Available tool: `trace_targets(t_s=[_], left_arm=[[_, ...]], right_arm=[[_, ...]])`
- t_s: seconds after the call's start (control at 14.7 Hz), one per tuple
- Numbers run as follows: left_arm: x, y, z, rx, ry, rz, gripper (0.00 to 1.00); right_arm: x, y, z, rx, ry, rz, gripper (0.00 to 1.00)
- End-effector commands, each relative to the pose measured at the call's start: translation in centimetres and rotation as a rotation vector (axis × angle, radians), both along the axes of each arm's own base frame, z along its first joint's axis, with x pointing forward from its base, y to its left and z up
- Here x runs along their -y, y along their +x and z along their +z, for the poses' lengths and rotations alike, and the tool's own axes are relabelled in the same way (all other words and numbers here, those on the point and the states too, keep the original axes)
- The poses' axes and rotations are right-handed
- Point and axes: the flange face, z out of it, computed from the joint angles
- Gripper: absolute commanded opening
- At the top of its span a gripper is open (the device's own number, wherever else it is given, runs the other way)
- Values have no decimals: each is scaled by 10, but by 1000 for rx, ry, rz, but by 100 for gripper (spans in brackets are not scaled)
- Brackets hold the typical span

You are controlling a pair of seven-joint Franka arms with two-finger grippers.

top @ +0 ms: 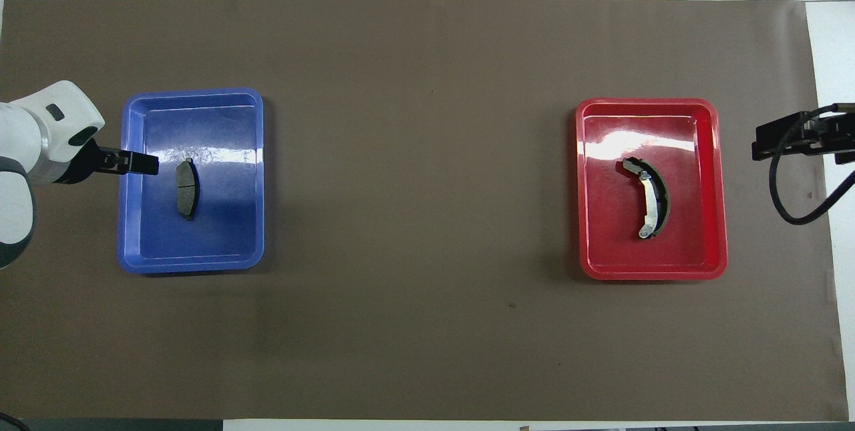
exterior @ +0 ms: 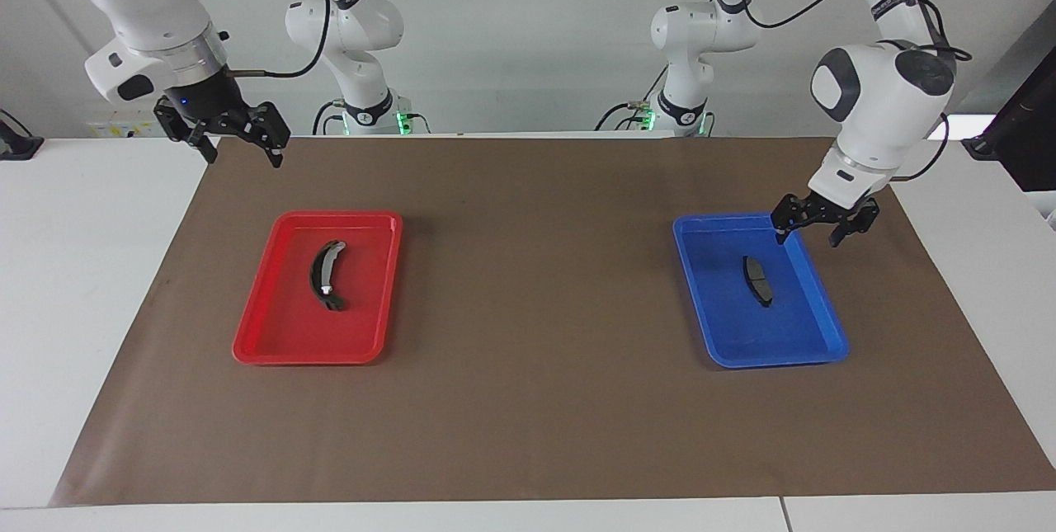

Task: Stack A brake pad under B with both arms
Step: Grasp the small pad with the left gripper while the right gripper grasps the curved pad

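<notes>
- A brake pad (exterior: 756, 280) lies flat in the blue tray (exterior: 817, 334), toward the left arm's end of the table.
- B (exterior: 324, 275) lies in the red tray (exterior: 272, 342), toward the right arm's end.
- Left gripper (exterior: 813, 233): jaws wide, empty, over the blue tray's edge, at about 9 o'clock from the pad in the overhead view.
- Right gripper (exterior: 243, 151): jaws wide, empty, raised over the brown mat (exterior: 528, 400) corner, at about 11 o'clock from the red tray in the facing view.

Dark pad (exterior: 756, 280) (blue tray (exterior: 825, 326)), crescent shoe (exterior: 325, 275) (red tray (exterior: 256, 334))
</notes>
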Motion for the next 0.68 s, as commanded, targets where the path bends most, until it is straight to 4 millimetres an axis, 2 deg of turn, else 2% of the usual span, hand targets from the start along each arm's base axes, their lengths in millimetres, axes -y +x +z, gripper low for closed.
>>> trace_targets(t_s=[0.0,0.14,0.2,0.41,0.54,0.61], left_arm=[[8,2,-36,6,5,-15,99],[11,7,-62,5,7,-20,99],[14,5,-74,8,7,-25,98],[14,-2,-103,32,7,-28,97],[14,-11,-114,6,9,-36,91],[13,-15,-119,-6,7,-32,82]], right_arm=[[0,-2,0,3,11,-6,99],[0,0,-8,29,16,47,99],[-1,-2,-20,57,13,55,99],[-5,0,-85,30,17,81,99],[-13,10,-130,-2,22,112,99],[-15,9,-151,19,29,131,99]])
